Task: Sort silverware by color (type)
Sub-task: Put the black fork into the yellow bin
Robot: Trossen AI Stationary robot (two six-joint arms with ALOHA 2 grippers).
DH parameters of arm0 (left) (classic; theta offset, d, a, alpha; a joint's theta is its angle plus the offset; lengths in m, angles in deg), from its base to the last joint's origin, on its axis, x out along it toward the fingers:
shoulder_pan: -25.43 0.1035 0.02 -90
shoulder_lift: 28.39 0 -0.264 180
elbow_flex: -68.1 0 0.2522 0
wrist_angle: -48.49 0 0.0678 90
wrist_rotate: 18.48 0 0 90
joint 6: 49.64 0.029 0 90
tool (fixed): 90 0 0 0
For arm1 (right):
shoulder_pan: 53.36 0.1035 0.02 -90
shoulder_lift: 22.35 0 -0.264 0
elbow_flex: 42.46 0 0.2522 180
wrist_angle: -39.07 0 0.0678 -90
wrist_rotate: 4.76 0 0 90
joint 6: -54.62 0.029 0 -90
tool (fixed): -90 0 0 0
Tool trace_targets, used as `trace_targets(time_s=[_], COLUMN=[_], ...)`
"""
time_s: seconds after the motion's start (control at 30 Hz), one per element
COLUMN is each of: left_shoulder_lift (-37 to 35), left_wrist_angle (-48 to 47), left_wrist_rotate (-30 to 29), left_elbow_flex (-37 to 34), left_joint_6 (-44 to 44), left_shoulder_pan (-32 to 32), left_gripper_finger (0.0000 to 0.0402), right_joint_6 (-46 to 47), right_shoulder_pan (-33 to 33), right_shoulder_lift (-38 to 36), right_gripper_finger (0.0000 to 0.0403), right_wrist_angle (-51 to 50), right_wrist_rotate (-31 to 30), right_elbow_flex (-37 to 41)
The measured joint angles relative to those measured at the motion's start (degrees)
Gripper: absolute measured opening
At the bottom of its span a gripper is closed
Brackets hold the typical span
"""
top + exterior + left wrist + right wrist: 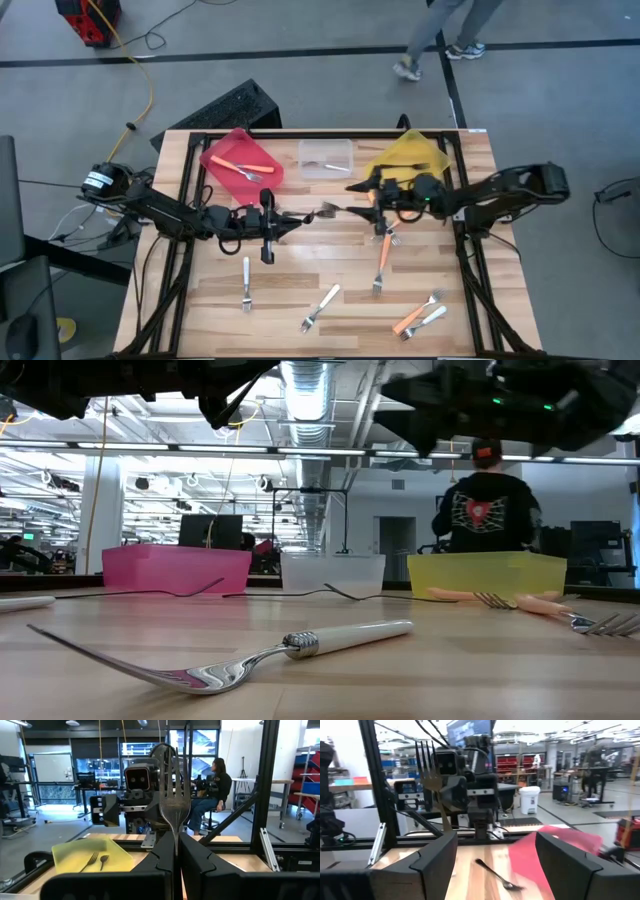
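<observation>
Left claw [318, 214] is clenched on a dark fork [174, 795], tines held upright above the middle of the desk [300, 280]. I judge this a handover: the right claw [352, 187] faces it with fingers spread wide and holding nothing, the fork just in front of them in the right wrist view. The yellow bin [410, 157] on the right arm's side already holds two dark utensils, so passing it across makes sense. The red bin [240, 160] holds an orange-handled fork, the clear bin [326, 158] a pale one. Unsorted forks lie along the desk's near side: a white fork [246, 283], another white fork [322, 308], and an orange fork [382, 260] below the right arm.
</observation>
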Motion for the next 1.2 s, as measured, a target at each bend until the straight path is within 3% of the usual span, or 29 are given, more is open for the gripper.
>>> trace_targets(time_s=[0.27,0.53,0.9,1.2], left_shoulder_lift=[0.0,0.0,0.0,0.0], left_wrist_angle=[0.8,0.5,0.3,-2.5], left_wrist_rotate=[0.8,0.7,-0.1,-5.3], left_elbow_flex=[0.0,0.0,0.0,0.0], left_joint_6=[0.5,1.5,2.5,2.7], left_shoulder_pan=[0.0,0.0,0.1,0.3], left_gripper_finger=[0.0,0.0,0.0,0.0], right_joint_6=[-1.3,-0.7,-0.8,-0.9], right_shoulder_pan=[1.0,1.8,2.7,2.8], right_shoulder_lift=[12.8,20.2,22.6,22.6], right_gripper_finger=[0.0296,0.0296,0.0296,0.0296], right_wrist_angle=[0.0,0.3,-1.1,-0.8], right_wrist_rotate=[6.9,13.6,16.2,15.6], right_elbow_flex=[-13.9,-23.3,-25.4,-25.7])
